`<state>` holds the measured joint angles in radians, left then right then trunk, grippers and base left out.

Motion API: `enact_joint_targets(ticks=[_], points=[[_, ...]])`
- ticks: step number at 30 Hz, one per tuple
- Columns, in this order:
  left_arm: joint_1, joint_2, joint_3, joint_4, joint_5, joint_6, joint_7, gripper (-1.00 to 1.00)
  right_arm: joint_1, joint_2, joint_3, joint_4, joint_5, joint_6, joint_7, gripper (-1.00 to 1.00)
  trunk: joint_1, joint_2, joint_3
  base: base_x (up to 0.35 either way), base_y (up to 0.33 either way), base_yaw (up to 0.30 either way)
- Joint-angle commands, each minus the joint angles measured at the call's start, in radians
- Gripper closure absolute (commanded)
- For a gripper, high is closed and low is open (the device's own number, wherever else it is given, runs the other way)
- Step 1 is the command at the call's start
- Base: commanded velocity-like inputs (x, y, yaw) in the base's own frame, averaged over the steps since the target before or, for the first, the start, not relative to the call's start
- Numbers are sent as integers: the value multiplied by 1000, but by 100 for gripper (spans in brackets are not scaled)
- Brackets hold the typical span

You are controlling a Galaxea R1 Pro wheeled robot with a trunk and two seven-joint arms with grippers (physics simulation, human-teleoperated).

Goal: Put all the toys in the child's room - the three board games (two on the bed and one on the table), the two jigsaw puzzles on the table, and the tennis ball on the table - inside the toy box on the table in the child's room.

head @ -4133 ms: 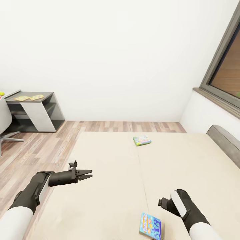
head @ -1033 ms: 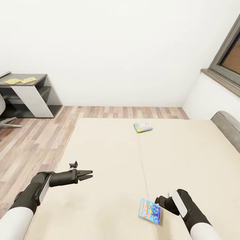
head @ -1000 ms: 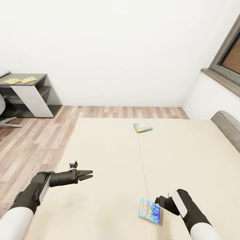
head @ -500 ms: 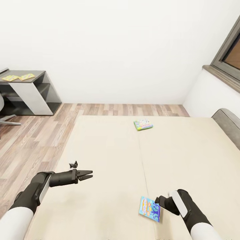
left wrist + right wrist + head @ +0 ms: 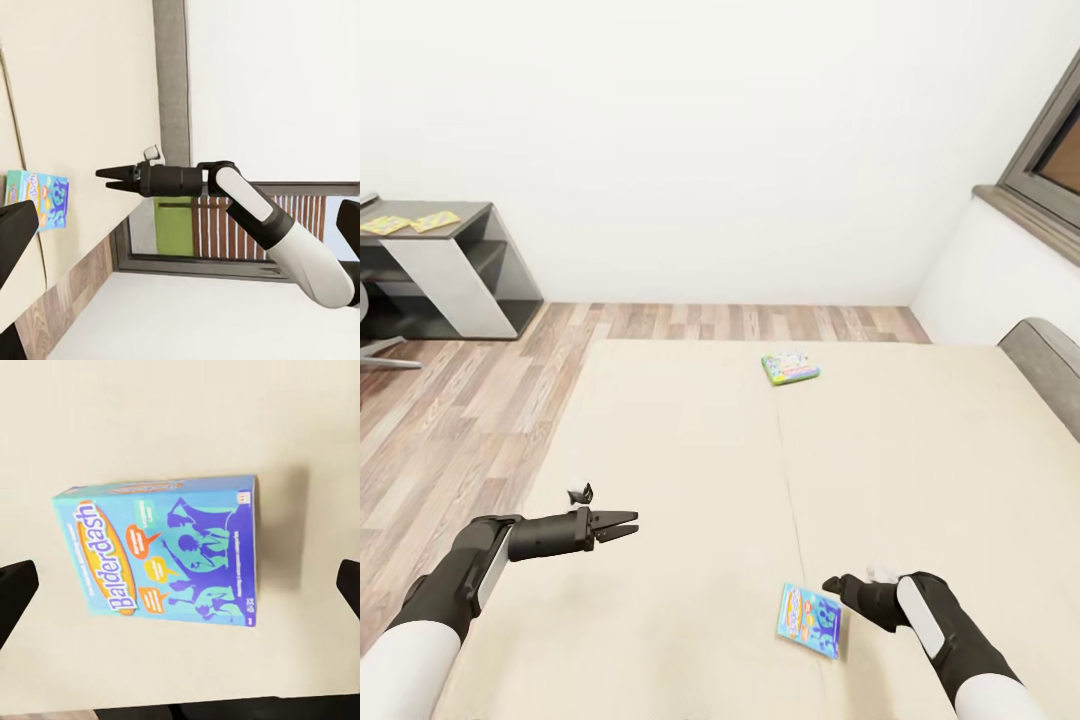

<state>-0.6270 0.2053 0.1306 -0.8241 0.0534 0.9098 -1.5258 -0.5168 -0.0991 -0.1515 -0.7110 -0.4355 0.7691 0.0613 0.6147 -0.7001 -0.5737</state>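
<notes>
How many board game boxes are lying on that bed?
2. A blue board game lies by the right gripper; a green-edged board game lies near the bed's far edge.

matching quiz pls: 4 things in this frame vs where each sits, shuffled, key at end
1. blue board game
2. green board game
3. jigsaw puzzles
4. left claw

A. on the dark grey side unit
B. far part of the bed
C. raised over the bed's left part
D. near part of the bed, beside the right claw

Pairs: 1-D, 2-B, 3-A, 4-C
</notes>
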Motion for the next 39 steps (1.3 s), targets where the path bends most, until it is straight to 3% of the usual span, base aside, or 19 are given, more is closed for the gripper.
enact_joint_targets(ticks=[1,33,39], points=[[0,0,0,0,0,11,-4,-100,0,-1,-3,-1,6,5,9,-100,0,-1,-3,0,0,0],[0,0,0,2,-1,11,-1,-100,0,4,-1,-1,8,-2,13,-100,0,-1,-54,0,0,0],[0,0,0,2,0,11,-1,-100,-11,2,41,-3,6,-5,14,-100,0,-1,-64,0,0,0]])
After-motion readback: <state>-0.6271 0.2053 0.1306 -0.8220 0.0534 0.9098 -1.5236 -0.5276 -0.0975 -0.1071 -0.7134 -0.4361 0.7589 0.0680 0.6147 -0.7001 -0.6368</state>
